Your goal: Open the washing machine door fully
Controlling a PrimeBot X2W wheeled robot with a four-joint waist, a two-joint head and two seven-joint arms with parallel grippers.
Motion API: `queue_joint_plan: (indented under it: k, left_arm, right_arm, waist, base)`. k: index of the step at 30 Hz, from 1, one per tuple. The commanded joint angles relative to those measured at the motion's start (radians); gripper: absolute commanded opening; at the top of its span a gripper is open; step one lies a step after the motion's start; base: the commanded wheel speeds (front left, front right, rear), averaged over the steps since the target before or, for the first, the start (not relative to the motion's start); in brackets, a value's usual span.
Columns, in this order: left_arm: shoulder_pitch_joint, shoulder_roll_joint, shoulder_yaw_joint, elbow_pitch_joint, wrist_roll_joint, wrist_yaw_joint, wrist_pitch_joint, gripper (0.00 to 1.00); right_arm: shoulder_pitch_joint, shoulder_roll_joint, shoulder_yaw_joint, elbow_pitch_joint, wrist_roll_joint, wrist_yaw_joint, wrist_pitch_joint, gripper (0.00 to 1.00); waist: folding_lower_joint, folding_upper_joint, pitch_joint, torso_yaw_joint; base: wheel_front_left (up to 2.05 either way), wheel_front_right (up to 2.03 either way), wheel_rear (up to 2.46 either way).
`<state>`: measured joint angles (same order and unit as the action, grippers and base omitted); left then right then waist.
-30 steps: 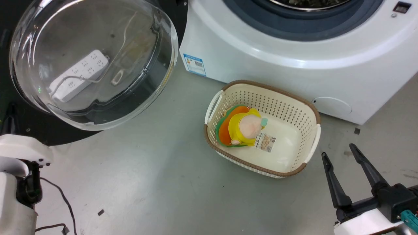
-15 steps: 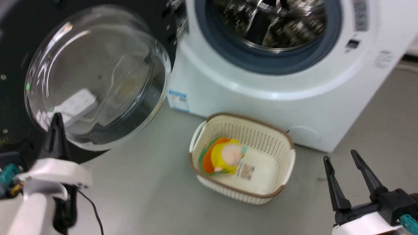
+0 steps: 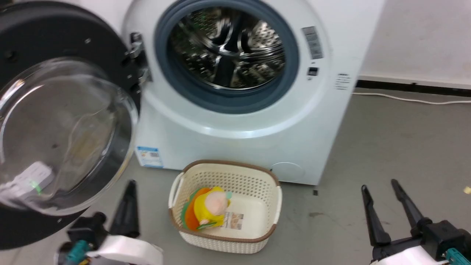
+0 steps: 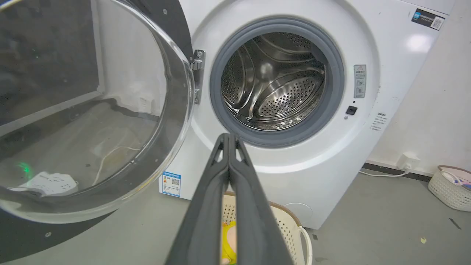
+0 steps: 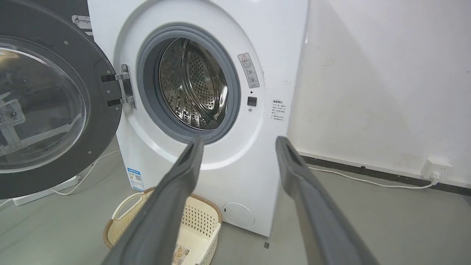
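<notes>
Washing machine door (image 3: pixel 55 136) stands wide open on hinge, left of drum mouth (image 3: pixel 224 51). Left end effector (image 3: pixel 130 184) fingers pressed together, near door's lower rim. Right end effector (image 3: pixel 379 184) fingers spread above floor (image 3: pixel 404 140), right of basket (image 3: pixel 275 206).

**Head view:** mounted high, facing forward and down at the washing machine (image 3: pixel 243 147) front. The left gripper (image 3: pixel 128 187) sits lower left and the right gripper (image 3: pixel 379 184) lower right.

**Left wrist view:** sights along jaws pressed together. The drum mouth (image 4: pixel 276 81) lies just beyond their tips and the door (image 4: pixel 92 110) to their left. This view is nearer than the head view.

**Right wrist view:** low, angled from the machine's right. The drum mouth lies above the left of two spread jaws.

**Shared field, all views:** drum mouth, hinge (image 3: pixel 138 55), door, and the basket (image 3: pixel 228 163) beneath the jaws.
</notes>
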<state>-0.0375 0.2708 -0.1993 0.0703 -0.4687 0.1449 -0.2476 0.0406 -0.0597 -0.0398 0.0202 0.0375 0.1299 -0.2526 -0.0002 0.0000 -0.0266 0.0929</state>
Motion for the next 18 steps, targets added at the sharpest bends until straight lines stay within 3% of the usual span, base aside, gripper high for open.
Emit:
queue_joint_plan:
  k: [1,2,3,4,11,18]
  left_arm:
    - [0.018,-0.018,-0.008,0.006,0.006,0.007,-0.007,0.00]
    - [0.025,-0.028,-0.015,0.013,0.013,0.008,-0.009,0.36]
    - [0.032,-0.033,-0.025,0.022,0.026,0.010,-0.010,0.96]
    - [0.036,-0.040,-0.034,0.032,0.037,0.011,-0.011,1.00]
    - [0.053,-0.081,-0.072,0.086,0.117,0.024,-0.014,1.00]
    - [0.062,-0.118,-0.057,0.078,0.166,0.002,-0.014,1.00]
  right_arm:
    - [0.018,0.007,0.002,0.005,0.012,0.001,-0.006,1.00]
    - [0.021,0.007,0.003,0.007,0.015,0.001,-0.007,1.00]
    - [0.023,0.008,0.004,0.009,0.017,0.001,-0.007,1.00]
    - [0.025,0.008,0.005,0.011,0.019,0.001,-0.008,1.00]
    - [0.036,0.009,0.009,0.011,0.037,0.001,-0.009,1.00]
    - [0.048,0.009,0.004,0.020,0.042,0.001,-0.009,1.00]
  waist:
    - [0.0002,0.0000,-0.019,-0.033]
    - [0.0002,0.0000,-0.021,-0.039]
    - [0.0002,0.0000,-0.023,-0.045]
    - [0.0002,0.0000,-0.024,-0.049]
    - [0.0002,0.0000,-0.028,-0.060]
    - [0.0002,0.0000,-0.028,-0.052]
  base:
    - [0.00,0.00,0.00]
    - [0.00,0.00,0.00]
    - [0.00,0.00,0.00]
    - [0.00,0.00,0.00]
    - [0.00,0.00,0.00]
    - [0.00,0.00,0.00]
